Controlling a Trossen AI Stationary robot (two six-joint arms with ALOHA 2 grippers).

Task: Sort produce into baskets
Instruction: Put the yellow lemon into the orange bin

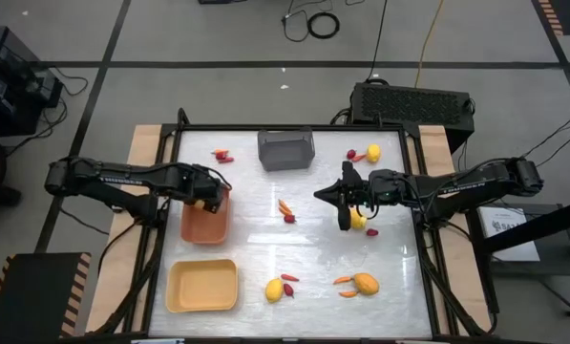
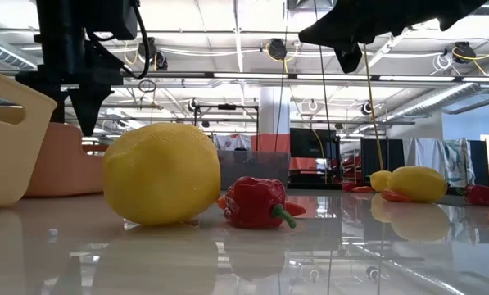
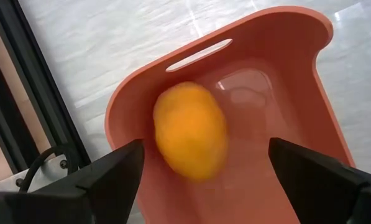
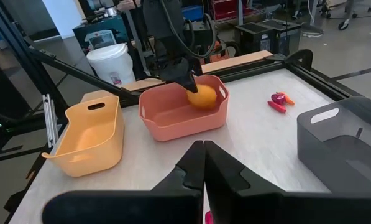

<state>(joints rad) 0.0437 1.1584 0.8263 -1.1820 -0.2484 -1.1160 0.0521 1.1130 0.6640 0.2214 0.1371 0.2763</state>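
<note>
Left gripper lets an orange fruit drop into the orange-brown tray while the right arm waits mid-table.

Nearest the front edge, a pale yellow plastic tray (image 1: 203,285) sits at about seven o'clock on the table, with a yellow lemon-like fruit (image 1: 274,290) and a yellow-orange oval fruit (image 1: 365,283) toward five o'clock. Behind the yellow tray, at nine o'clock, the left gripper (image 3: 204,171) hangs over the orange-brown plastic tray (image 3: 309,93), fingers spread wide and gripping nothing; the orange oval fruit (image 3: 190,130) lies directly below between them, inside the tray, its long axis running roughly along the tray's length. At three o'clock the right gripper (image 4: 204,163) has its fingers pressed together and empty, just beside a small yellow fruit (image 1: 358,221), which it is clearly nearer to. Farthest, at twelve o'clock, stands the grey box-like bin (image 1: 285,149).
</note>
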